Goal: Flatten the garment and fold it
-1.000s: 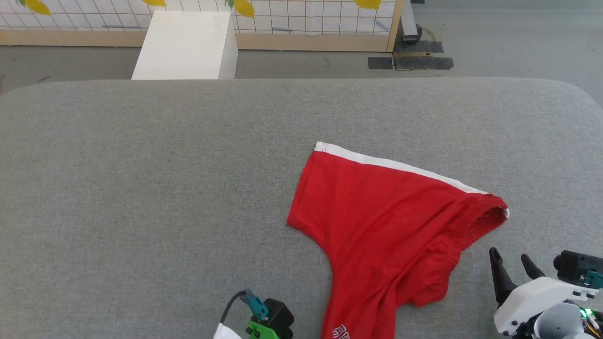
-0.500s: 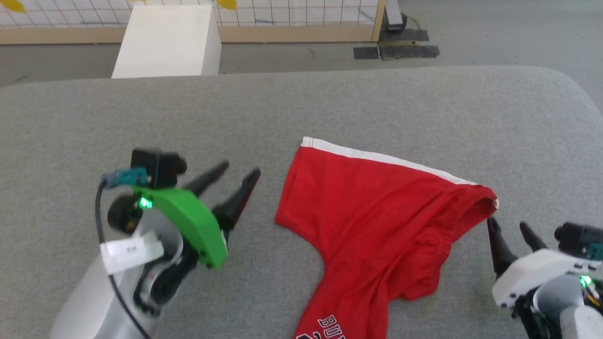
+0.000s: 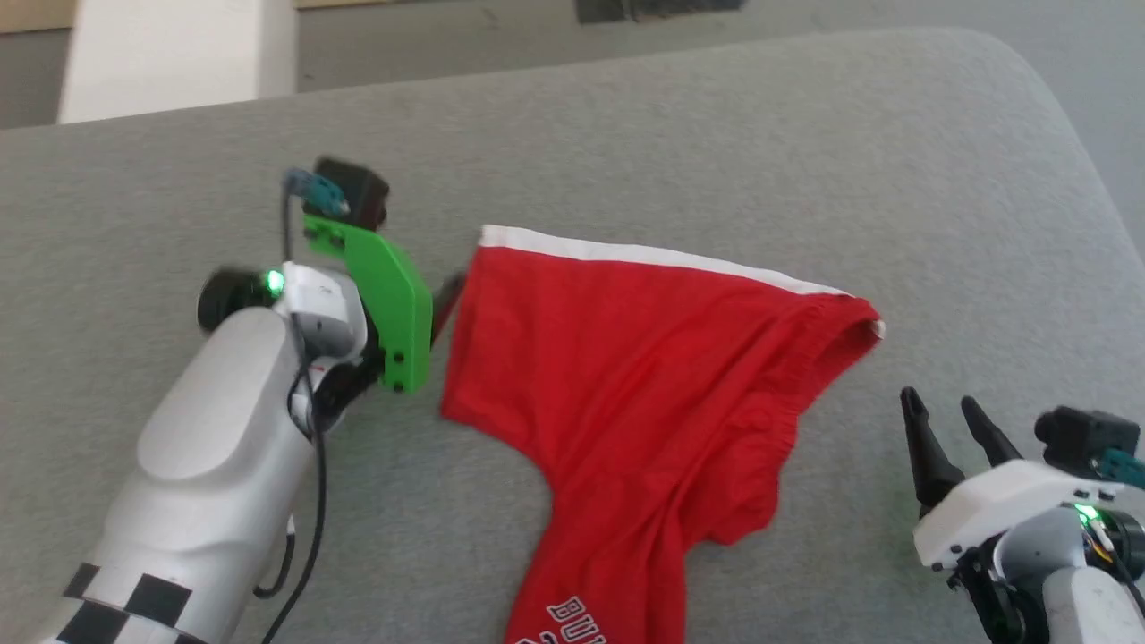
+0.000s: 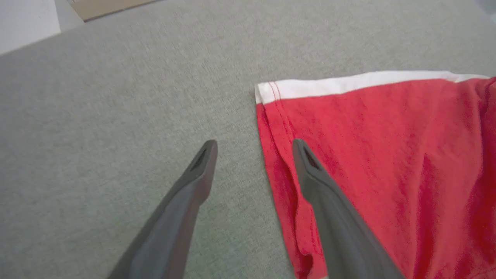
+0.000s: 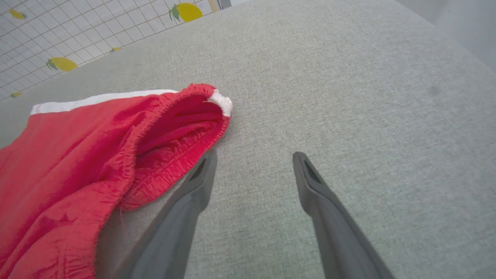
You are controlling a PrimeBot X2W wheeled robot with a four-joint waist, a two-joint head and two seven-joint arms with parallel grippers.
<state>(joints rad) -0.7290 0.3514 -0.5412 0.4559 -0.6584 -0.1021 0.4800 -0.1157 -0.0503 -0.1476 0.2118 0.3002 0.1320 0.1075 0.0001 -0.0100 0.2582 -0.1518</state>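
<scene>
Red soft sports garment [image 3: 644, 376], white-trimmed, lies rumpled on the grey fabric tabletop [image 3: 716, 134]. Flattening step. Left tool [image 4: 254, 147], spread and empty, straddles its side edge. Right tool [image 3: 937, 400], likewise spread, sits near the waistband. Next, probably: pinch both ends, pull apart.

The garment [image 3: 644, 376] lay on the surface [image 3: 716, 134], a bit right of the middle, and it ran down to the near edge. The left gripper [image 4: 254, 144] was at the garment's left side, with one finger over the cloth and the other over the bare surface. The right gripper [image 3: 939, 402] was near the garment's right end, by the near right corner. A box [image 3: 170, 54] stood behind the far left corner.
</scene>
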